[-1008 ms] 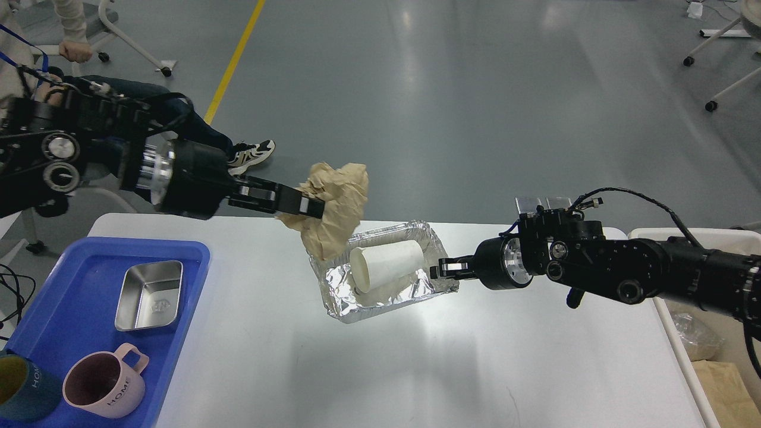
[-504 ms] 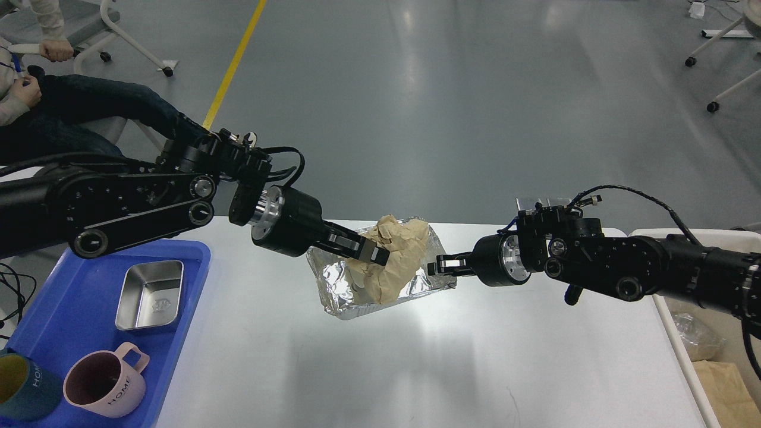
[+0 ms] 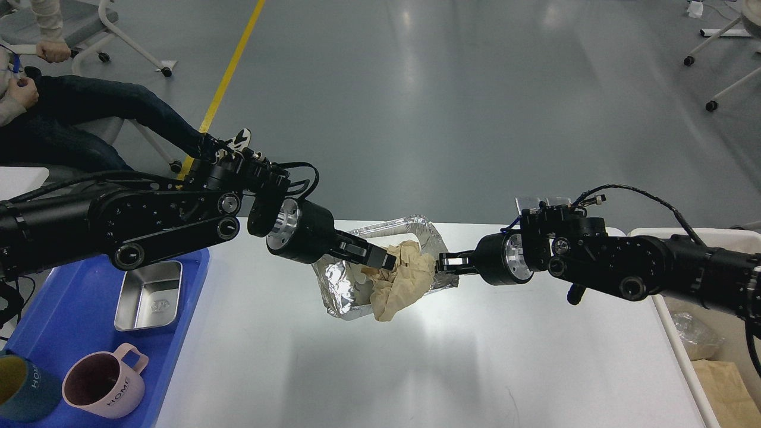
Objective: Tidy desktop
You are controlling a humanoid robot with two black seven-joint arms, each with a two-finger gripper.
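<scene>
here, left pincer pinching crumpled brown paper, right pincer gripping foil tray

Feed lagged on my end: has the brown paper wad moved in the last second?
Yes. The paper wad came down and rightward into the foil tray, judged against the desktop.

"HOME" on the pink mug (also the teal cup).
</scene>
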